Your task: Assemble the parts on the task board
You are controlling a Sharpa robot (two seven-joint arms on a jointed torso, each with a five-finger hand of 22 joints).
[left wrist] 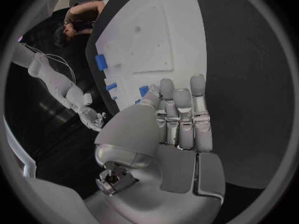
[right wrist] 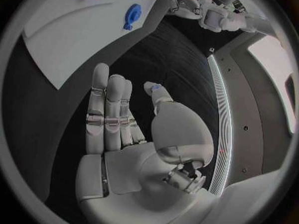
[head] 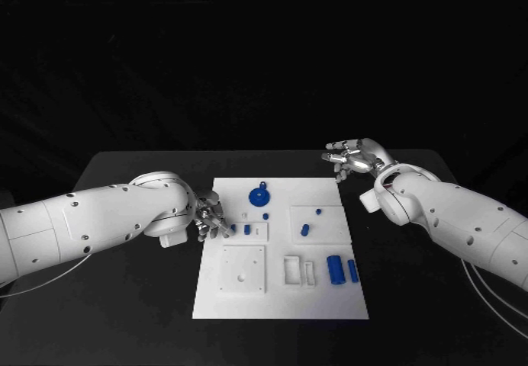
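White and flat, the task board (head: 281,305) is lying in the middle of the black table (head: 132,320), its long sides running away from the robot. Blue parts are sitting on it: a round wheel-like piece (head: 259,197) near the far edge, several small pegs (head: 305,228) across the middle, and two cylinders lying on their sides near the right edge, just beside a raised rectangular frame (head: 293,271). A square plate (head: 244,269) with a small hole is occupying the near left part of the board. Nothing is sitting inside the frame.

The left hand (head: 211,220) is hovering at the board's left edge, about halfway along it. In the left wrist view its fingers (left wrist: 184,117) are lying straight and close together, grasping nothing, with the board's edge and a few blue parts (left wrist: 101,61) just beyond the fingertips.

The right hand (head: 352,158) is hanging over the table beyond the board's far right corner, apart from it. Its fingers (right wrist: 109,109) are reaching out straight, the thumb set apart, holding nothing. The wheel-like piece (right wrist: 131,14) is showing on the board past them.
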